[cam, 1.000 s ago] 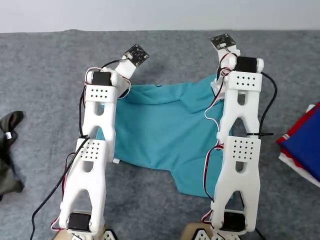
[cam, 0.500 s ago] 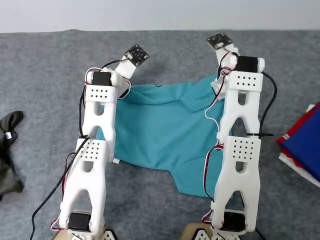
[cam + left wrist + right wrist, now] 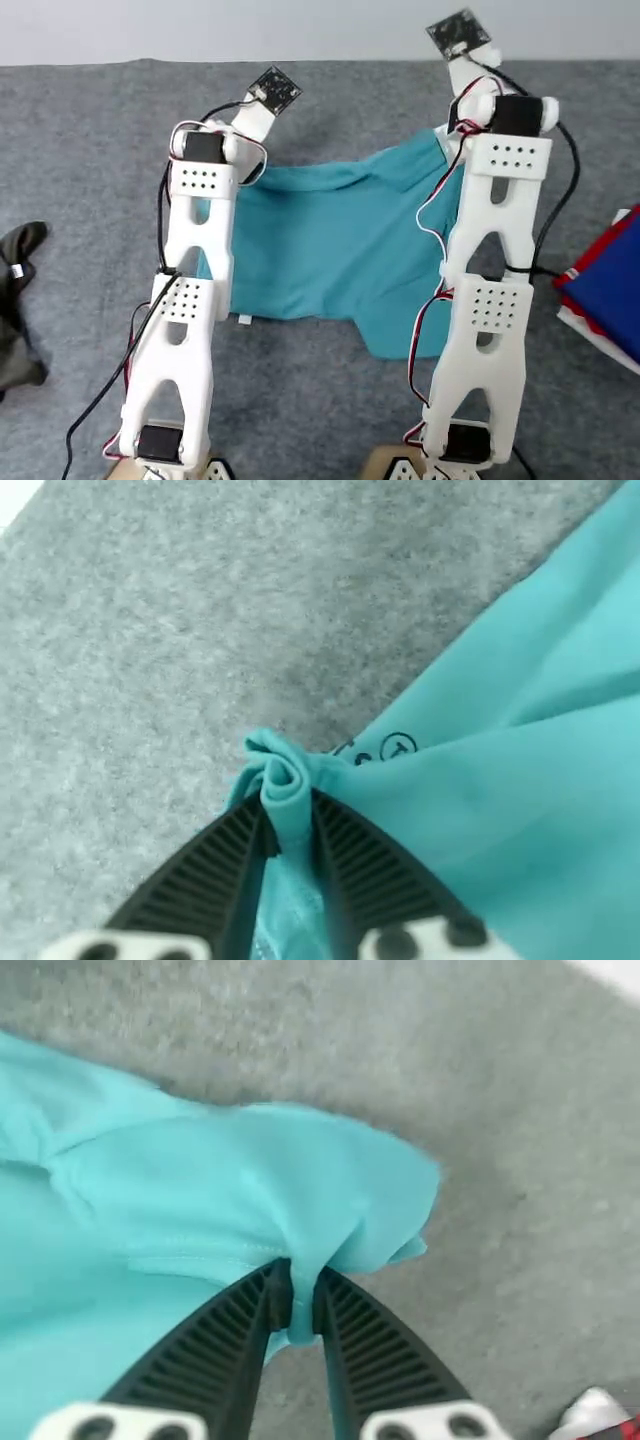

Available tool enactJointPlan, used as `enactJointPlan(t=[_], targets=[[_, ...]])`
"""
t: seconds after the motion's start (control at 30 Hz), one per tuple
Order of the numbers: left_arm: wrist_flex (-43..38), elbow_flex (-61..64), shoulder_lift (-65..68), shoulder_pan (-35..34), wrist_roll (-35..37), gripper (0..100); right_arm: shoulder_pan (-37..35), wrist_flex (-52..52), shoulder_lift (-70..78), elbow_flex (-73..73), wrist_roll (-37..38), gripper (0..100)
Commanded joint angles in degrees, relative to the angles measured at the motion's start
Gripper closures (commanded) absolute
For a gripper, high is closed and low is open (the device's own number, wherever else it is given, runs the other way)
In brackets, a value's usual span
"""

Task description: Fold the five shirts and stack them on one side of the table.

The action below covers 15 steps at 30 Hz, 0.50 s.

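On the grey felt table (image 3: 90,150), left fingers (image 3: 215,870) and right fingers (image 3: 225,1340) each clamp bunched teal shirt (image 3: 320,250) fabric.

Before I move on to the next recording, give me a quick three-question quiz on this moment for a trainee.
1. True or false: the left claw is shut on the teal shirt.
2. What lies at the edge of the table on the right arm's side?
A. a cardboard box
B. a stack of red, blue and white cloth
C. a pair of scissors
3. Fill in: the dark garment lies on the ___ arm's side.
Key: 1 true; 2 B; 3 left.
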Motion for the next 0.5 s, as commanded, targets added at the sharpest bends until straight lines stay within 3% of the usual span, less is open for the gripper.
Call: enactJointPlan(t=[0.0,0.2,0.3,0.47], targets=[[0.44,-2.86,-1.76,0.0,0.62,99,1.01,-0.4,-1.8,6.51,0.26,96.5],[0.62,-2.86,0.44,-1.05,0.62,99,1.63,-1.8,1.8,7.91,-0.7,94.3],[0.62,-2.86,1.49,-1.05,0.62,99,1.45,-2.07,1.8,7.91,1.85,98.9],[0.44,-2.86,2.29,-1.05,0.62,99,1.8,-0.66,1.8,-0.97,2.9,98.6]])
